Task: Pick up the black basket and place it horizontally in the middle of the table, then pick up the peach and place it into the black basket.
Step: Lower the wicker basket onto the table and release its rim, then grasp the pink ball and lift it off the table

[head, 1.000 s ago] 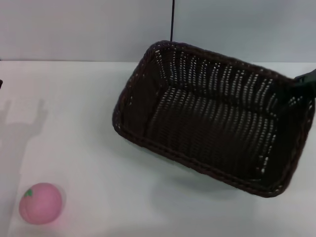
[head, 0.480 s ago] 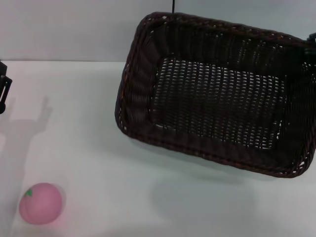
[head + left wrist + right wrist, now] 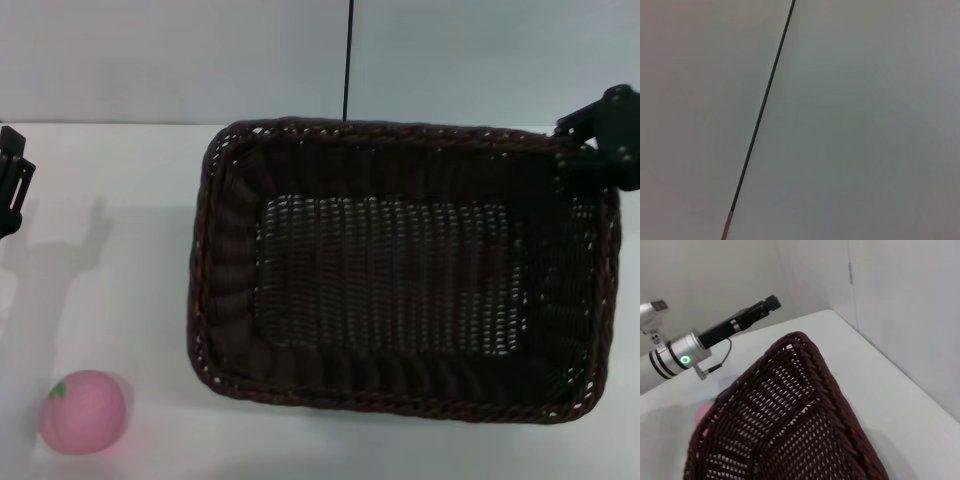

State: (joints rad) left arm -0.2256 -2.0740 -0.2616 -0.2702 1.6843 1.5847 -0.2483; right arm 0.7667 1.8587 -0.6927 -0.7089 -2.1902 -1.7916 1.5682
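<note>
1. Across the middle and right of the table [image 3: 120,250], the basket [image 3: 395,300] now lies with its long side running left to right, its opening facing up.
2. At the basket's far right corner, the right gripper [image 3: 598,150] sits at the rim; it seems clamped on the rim, though the fingers themselves are hidden, so I cannot tell for sure.
3. Whether the basket rests on the surface or hangs just above it is unclear from the head view; the right wrist view shows the rim [image 3: 815,370] tilted against the table, which hints it may not be fully down.
4. Near the front left corner of the table, the peach [image 3: 84,411] sits untouched, well apart from the basket.
5. At the left edge, the left gripper [image 3: 10,180] hangs above the surface, well back from the peach; its fingers are not readable.
6. Judged progress: the first half is almost finished, with only the lowering and release left; the peach step has not begun.
7. Compared with a second ago, the basket has swung from a tilted, diagonal pose to a level, horizontal one and moved toward the centre, and the left gripper has come into view at the left edge. The peach has not moved.
</note>
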